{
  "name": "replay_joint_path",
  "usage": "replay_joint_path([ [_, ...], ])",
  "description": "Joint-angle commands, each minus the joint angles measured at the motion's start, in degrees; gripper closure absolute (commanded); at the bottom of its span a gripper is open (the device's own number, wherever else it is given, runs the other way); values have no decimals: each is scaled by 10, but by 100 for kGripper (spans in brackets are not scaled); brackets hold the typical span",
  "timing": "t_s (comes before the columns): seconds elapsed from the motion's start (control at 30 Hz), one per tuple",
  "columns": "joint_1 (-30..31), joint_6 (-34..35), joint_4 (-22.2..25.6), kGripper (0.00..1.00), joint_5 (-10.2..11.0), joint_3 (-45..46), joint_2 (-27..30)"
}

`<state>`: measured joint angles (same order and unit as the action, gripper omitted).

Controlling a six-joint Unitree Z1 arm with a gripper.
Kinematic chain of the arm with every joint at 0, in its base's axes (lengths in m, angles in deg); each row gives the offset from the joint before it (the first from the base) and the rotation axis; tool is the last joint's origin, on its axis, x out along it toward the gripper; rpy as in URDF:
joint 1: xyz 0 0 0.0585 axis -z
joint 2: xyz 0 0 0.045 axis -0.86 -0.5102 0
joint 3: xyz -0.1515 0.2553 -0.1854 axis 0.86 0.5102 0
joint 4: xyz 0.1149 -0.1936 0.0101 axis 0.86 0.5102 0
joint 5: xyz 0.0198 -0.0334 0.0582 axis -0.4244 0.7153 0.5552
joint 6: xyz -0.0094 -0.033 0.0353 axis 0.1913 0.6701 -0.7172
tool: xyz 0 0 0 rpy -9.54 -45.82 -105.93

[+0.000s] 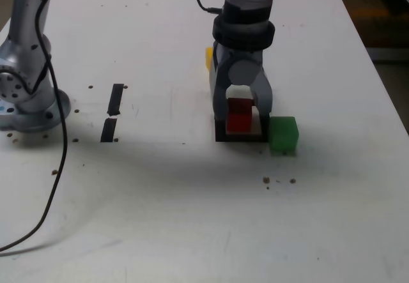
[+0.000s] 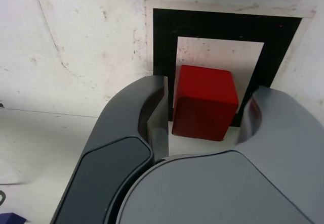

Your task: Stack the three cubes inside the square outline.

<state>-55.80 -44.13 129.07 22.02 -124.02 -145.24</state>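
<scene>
Exterior view: tool [image 1: 241,118] low over the square outline [image 1: 222,135], near the surface's [image 1: 192,219] middle, red cube [image 1: 239,115] between its jaws; green cube [image 1: 283,135] touches or nearly touches the outline's corner, so a jaw could knock it; yellow cube [image 1: 209,58] peeks out behind the arm. Wrist view: jaws slightly parted, a gap on one side of the red cube [image 2: 205,101], the other close or touching, so grip unclear; cube sits inside the outline [image 2: 164,42], which holds nothing else. Lifting off crooked could drag it out.
</scene>
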Motion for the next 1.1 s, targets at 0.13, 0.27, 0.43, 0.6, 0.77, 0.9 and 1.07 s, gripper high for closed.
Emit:
replay_joint_path([
  [0.13, -2, -1, -1, 25, -2, 5, 12],
  [0.27, -2, -1, 3, 23, 1, 4, 24],
  [0.43, -2, 4, 18, 22, 13, 2, 52],
  [0.6, -7, 12, 49, 22, 29, -4, 84],
  [0.77, -36, 10, 101, 22, 45, -16, 115],
  [0.9, -75, -8, 133, 22, 53, -24, 129],
  [1.07, -128, -50, 149, 19, 56, -28, 125],
])
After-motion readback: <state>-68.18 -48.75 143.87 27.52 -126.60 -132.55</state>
